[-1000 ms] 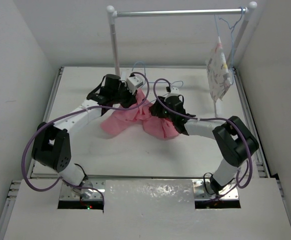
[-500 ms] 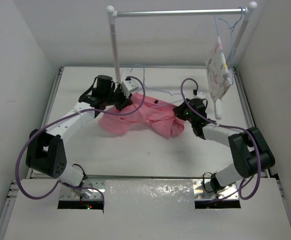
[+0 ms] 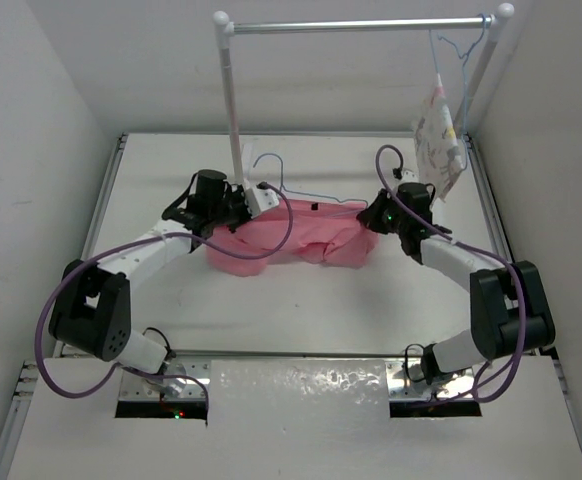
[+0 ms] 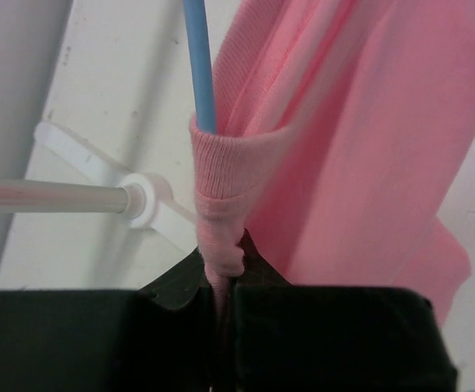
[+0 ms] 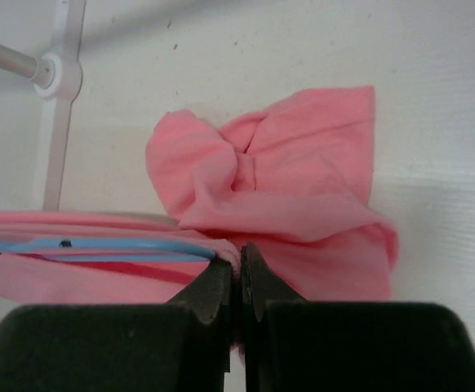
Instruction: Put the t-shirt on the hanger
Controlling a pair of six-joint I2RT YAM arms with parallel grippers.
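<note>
White boxed-in surface (image 3: 301, 300), rack (image 3: 233, 110) at the back, white printed garment (image 3: 437, 135) hanging off its right end. Your arms have swung apart over the last second. The t-shirt (image 3: 286, 238) was a bunched heap between them; now it's pulled out wide across the middle of the surface, left end effector (image 3: 243, 208) at one end, right end effector (image 3: 373, 222) at the other. The hanger (image 3: 283, 185) lies along the shirt's far edge, hook toward the rack.

Left wrist view: left end effector (image 4: 221, 273) clenched on a twist of ribbed pink edge, hanger (image 4: 198, 65) running into that ribbed opening. Right wrist view: right end effector (image 5: 239, 263) clamped on pink cloth, hanger (image 5: 115, 243) ending just beside the fingertips with cloth above and below it.

My read: the spread has drawn the shirt along the wire, so the hanger is at least partly inside. Can't tell if both shoulders are seated. You'd probably want to check the drape before letting go or lifting
</note>
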